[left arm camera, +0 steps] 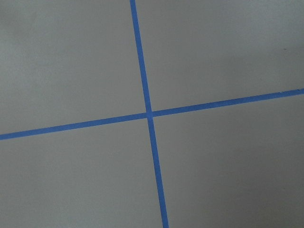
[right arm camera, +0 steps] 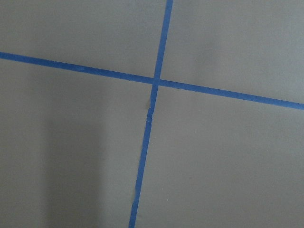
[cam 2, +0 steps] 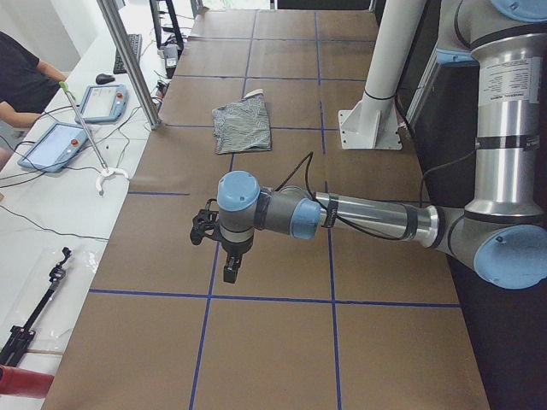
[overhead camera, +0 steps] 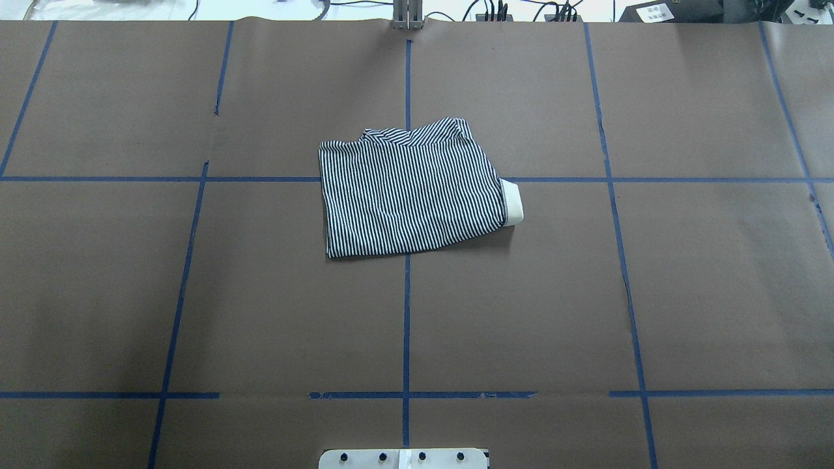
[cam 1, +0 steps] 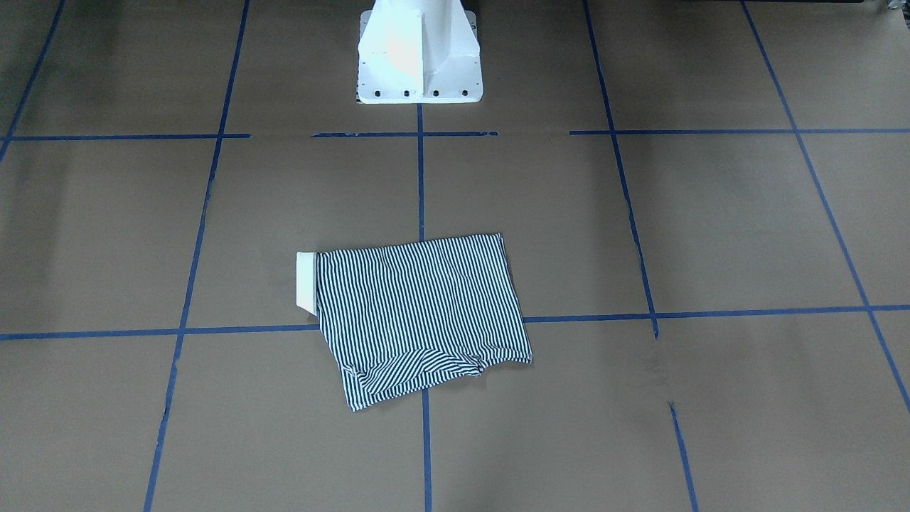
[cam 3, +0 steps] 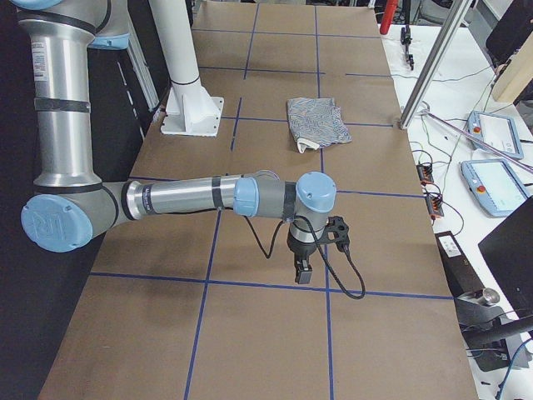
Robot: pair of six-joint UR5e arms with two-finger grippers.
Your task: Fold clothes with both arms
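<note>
Left gripper (cam 2: 229, 272) and right gripper (cam 3: 301, 272) hang far from the shirt (overhead camera: 410, 195); spread or pressed, I cannot tell. Folding looks finished.

1. We see the striped polo shirt (overhead camera: 410, 195) folded flat near the middle of the table (overhead camera: 717, 293); its cream collar (overhead camera: 512, 204) juts out toward the robot's right.
2. We find the left arm (cam 2: 367, 218) and right arm (cam 3: 183, 198) stretched level above the table; both well apart from the shirt.

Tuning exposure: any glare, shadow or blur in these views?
Front-facing: white pedestal blown out, shirt stripes sharp. Overhead: even light, thin shadow under shirt's near edge. Right wrist: soft dark shadow lower left on table. Left wrist: even, tape crisp.
</note>
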